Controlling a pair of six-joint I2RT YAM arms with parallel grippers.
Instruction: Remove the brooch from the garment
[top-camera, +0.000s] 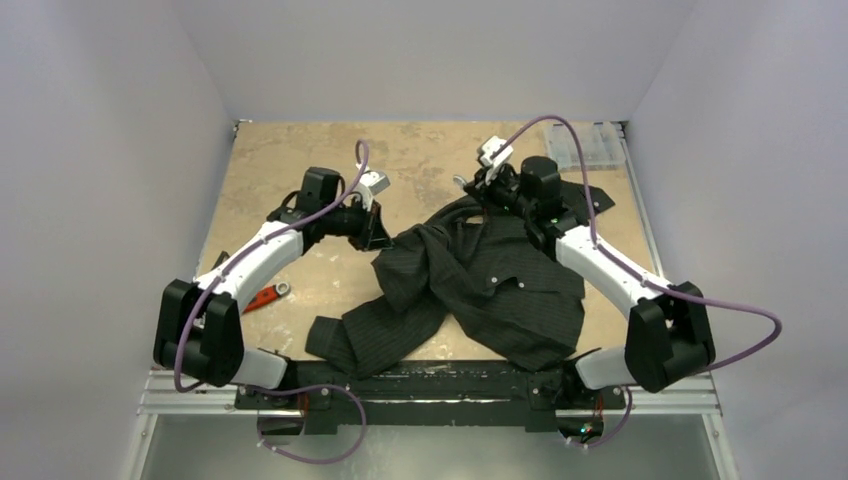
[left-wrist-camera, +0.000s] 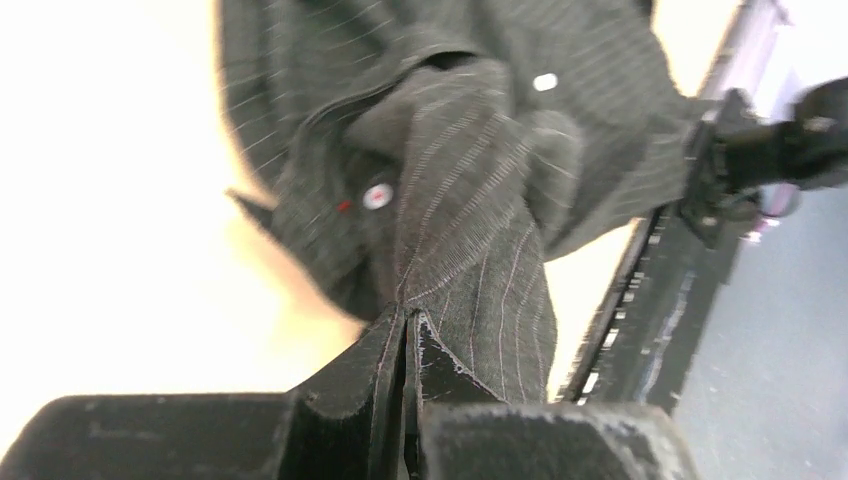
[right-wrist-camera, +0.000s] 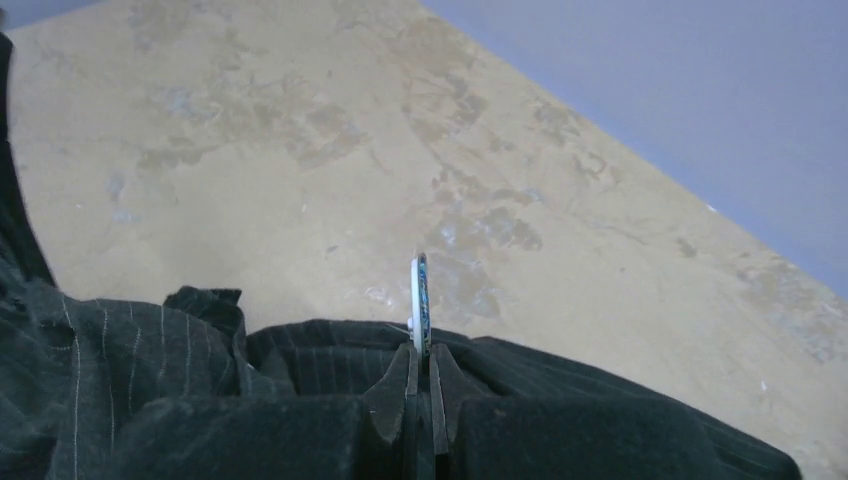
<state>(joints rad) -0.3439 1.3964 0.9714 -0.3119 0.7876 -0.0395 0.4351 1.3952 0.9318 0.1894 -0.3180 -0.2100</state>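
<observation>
**Brooch pinched on the right, shirt anchored on the left**

Farthest left, a red-handled hand tool (top-camera: 262, 297) lies on the tan, stained worktop (top-camera: 300, 170). It is outboard of the left end effector (left-wrist-camera: 405, 345) and plays no part here. That end effector is fully closed, its fingers pressed together on a raised fold of the black pinstriped shirt (top-camera: 480, 285). The cloth runs away from its tips in a tight ridge. Ahead of those tips and a little to their left sit a small pale shirt button (left-wrist-camera: 377, 196) and, just beside it, a tiny red tag (left-wrist-camera: 343, 207).

The rest of the shirt lies crumpled between the two arms.

On the right, the right end effector (right-wrist-camera: 421, 362) is closed to a sliver on the small round silvery metal brooch (right-wrist-camera: 420, 295). The brooch stands upright and edge-on, rising out of the fingertips. Dark cloth lies close under and just beyond those tips. Whether the brooch's fastening is clear of the cloth cannot be told.

The step in hand looks like parting the brooch from the cloth. The left grip should act as a firm anchor while the right draws the brooch straight away from it, slowly and without twisting. Only the disc's lower edge is pinched, so a jerk could make it slip out. If the cloth tents upward with the brooch, the fastening is probably caught, and easing off would be better than tugging.
</observation>
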